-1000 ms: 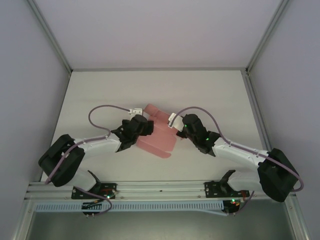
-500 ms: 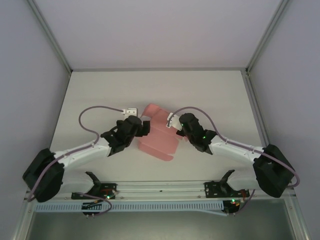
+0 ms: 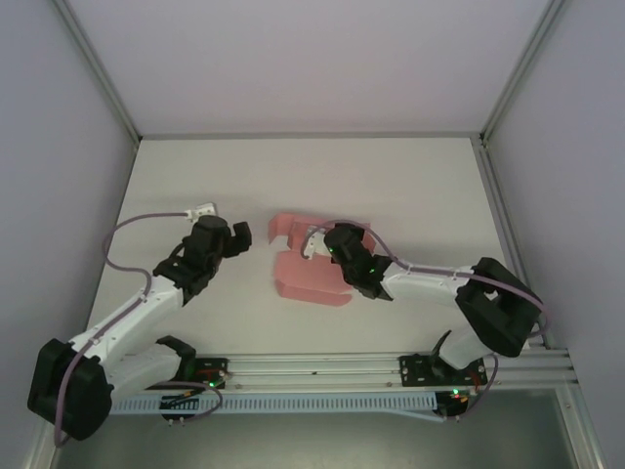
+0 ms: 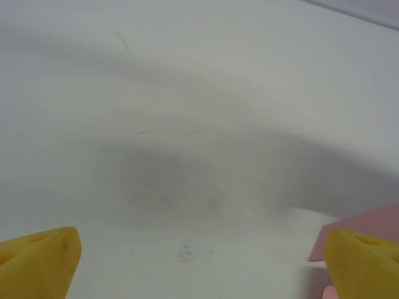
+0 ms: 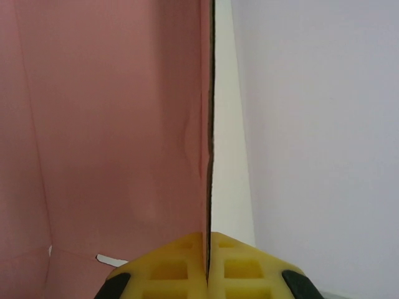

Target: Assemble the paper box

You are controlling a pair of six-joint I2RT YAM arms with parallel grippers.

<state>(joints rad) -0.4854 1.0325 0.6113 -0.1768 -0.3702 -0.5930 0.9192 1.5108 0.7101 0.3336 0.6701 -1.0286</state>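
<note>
The pink paper box (image 3: 303,278) lies partly folded at the middle of the white table, one flap (image 3: 291,223) raised at its far side. My right gripper (image 3: 326,244) is shut on an upright panel of it. In the right wrist view the yellow fingers (image 5: 181,265) pinch that panel's thin edge at the right gripper (image 5: 207,249), and the pink wall (image 5: 118,124) stands to the left. My left gripper (image 3: 239,237) hangs open to the left of the box, apart from it. Between the left gripper's tips (image 4: 202,268) there is bare table, and a pink corner (image 4: 374,227) shows behind the right fingertip.
Grey enclosure walls and metal posts (image 3: 103,73) close in the table (image 3: 420,186) at the left, right and back. An aluminium rail (image 3: 312,366) with the arm bases runs along the near edge. A purple cable (image 3: 132,230) loops from the left wrist.
The left arm has pulled back to the left, away from the box. The right gripper has stayed almost in place, turning with the box.
</note>
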